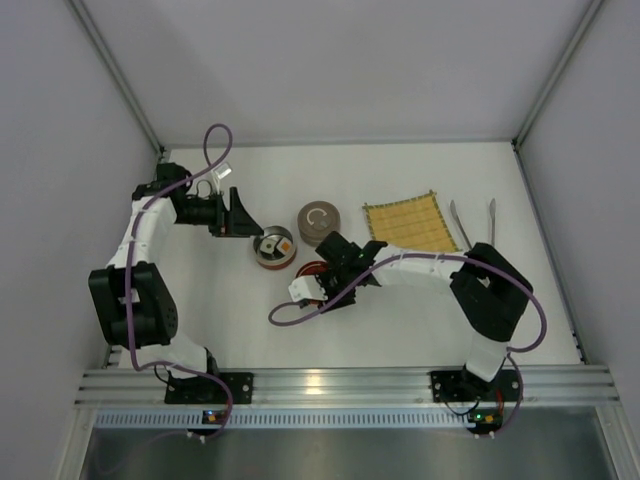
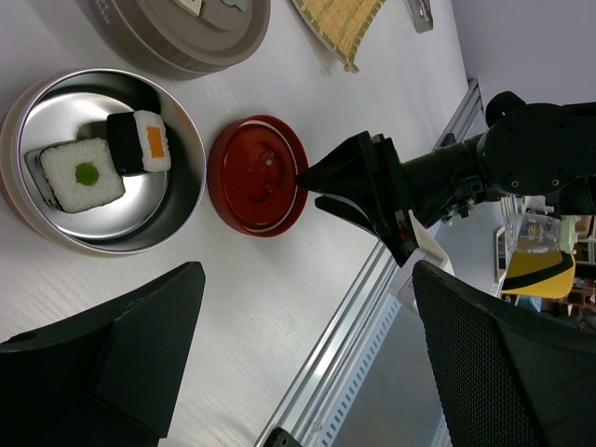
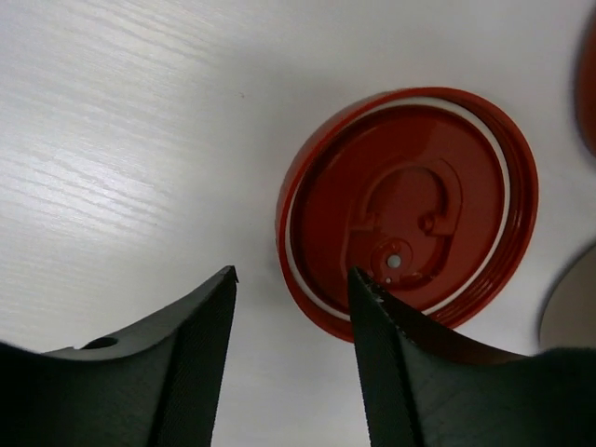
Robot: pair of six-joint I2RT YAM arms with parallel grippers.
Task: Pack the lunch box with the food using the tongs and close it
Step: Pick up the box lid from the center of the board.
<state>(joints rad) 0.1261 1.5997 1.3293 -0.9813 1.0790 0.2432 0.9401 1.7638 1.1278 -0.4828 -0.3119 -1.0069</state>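
Straddling the rim of the red lid point(image 3: 410, 205), our right tool point(image 3: 292, 272) is hovering partly open; we are holding our left tool point(image 2: 308, 267) wide near the lunch box point(image 2: 140, 222).

Left arm point(image 1: 135, 235) and right arm point(image 1: 430, 262): white links, chunky black joints, a purple cable point(image 1: 215, 140) looping off each. Fingers point(image 2: 494, 363) are black wedges, one mesh-textured. Black bases point(image 1: 205, 385) sit on the aluminium rail point(image 1: 340, 383).
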